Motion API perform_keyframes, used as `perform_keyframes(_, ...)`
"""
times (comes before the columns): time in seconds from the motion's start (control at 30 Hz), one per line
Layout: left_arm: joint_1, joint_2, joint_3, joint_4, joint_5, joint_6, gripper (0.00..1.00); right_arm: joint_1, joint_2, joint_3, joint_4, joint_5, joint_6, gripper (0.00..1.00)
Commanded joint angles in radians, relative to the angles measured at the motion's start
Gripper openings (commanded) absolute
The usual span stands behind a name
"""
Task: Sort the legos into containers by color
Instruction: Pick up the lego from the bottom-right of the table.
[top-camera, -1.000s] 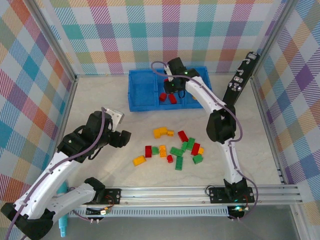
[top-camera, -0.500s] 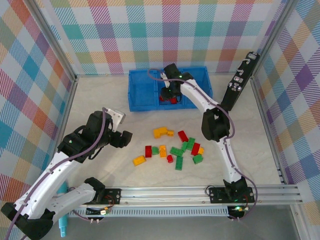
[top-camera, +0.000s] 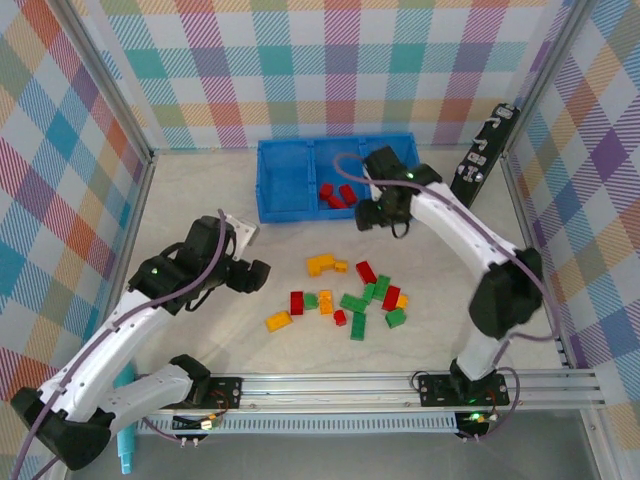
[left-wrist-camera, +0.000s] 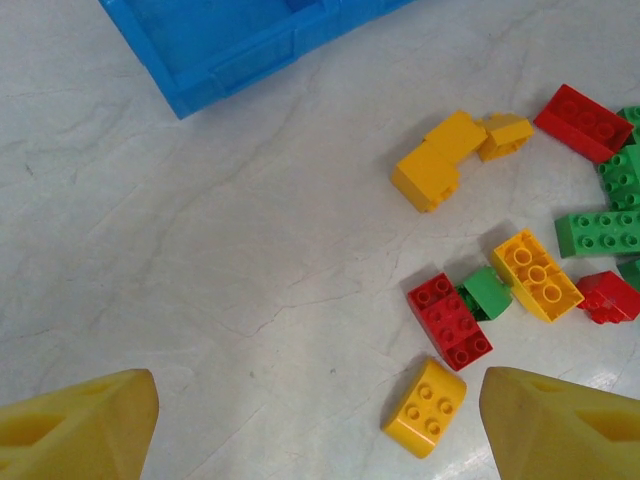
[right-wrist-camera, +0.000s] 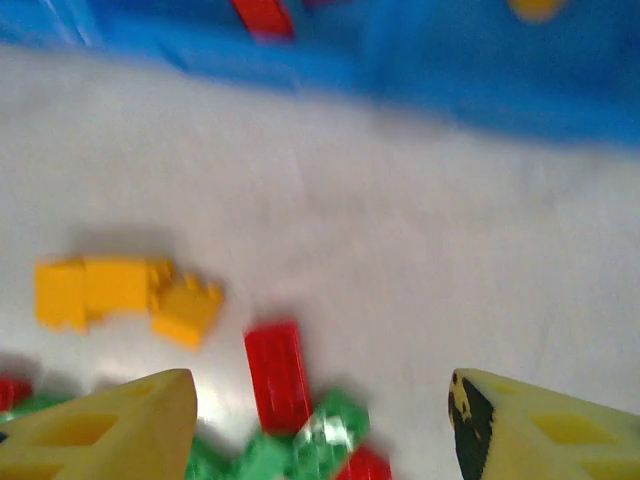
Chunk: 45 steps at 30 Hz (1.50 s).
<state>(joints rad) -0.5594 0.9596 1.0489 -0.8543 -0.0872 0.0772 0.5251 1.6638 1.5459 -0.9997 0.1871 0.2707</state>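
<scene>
The legos lie loose mid-table: red, green and yellow-orange bricks. The blue tray stands at the back, with red bricks in its middle compartment. My right gripper is open, empty, just in front of the tray; its blurred wrist view looks down on a red brick, yellow-orange bricks and the tray wall. My left gripper is open, left of the pile, and a yellow-orange brick lies just inside its right finger, beside a red brick.
A long black device with white marks leans at the back right. Plaid walls with metal posts close in three sides. An aluminium rail runs along the near edge. Bare tabletop lies left of the pile and in front of the tray.
My right gripper came out of the tray's middle compartment and moved nearer and to the right, over the table. My left gripper edged right toward the pile.
</scene>
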Motion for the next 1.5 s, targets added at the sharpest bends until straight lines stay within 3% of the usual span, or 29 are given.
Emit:
perform_keyframes(0.0, 0.004, 0.024, 0.046, 0.013, 0.02, 0.021, 0.83, -0.003, -0.111, -0.184, -0.103, 0.039, 0.303, 0.69)
perform_keyframes(0.23, 0.004, 0.032, 0.036, 0.027, 0.022, 0.021, 0.83, -0.062, -0.404, -0.574, -0.005, -0.079, 0.574, 0.64)
perform_keyframes(0.43, 0.004, 0.044, 0.036, 0.031, 0.031, 0.019, 0.83, -0.103, -0.47, -0.76, 0.172, -0.226, 0.59, 0.63)
perform_keyframes(0.6, 0.004, 0.033, 0.034, 0.027, 0.023, 0.021, 0.83, -0.104, -0.489, -0.857, 0.337, -0.279, 0.58, 0.63)
perform_keyframes(0.9, 0.004, 0.048, 0.037, 0.027, 0.027, 0.022, 0.83, -0.111, -0.432, -0.881, 0.391, -0.26, 0.517, 0.62)
perform_keyframes(1.1, 0.004, 0.045, 0.037, 0.028, 0.021, 0.022, 0.83, -0.111, -0.38, -0.886, 0.405, -0.245, 0.508, 0.49)
perform_keyframes(1.47, 0.004, 0.048, 0.031, 0.034, 0.023, 0.021, 0.83, -0.115, -0.294, -0.883, 0.413, -0.225, 0.503, 0.35)
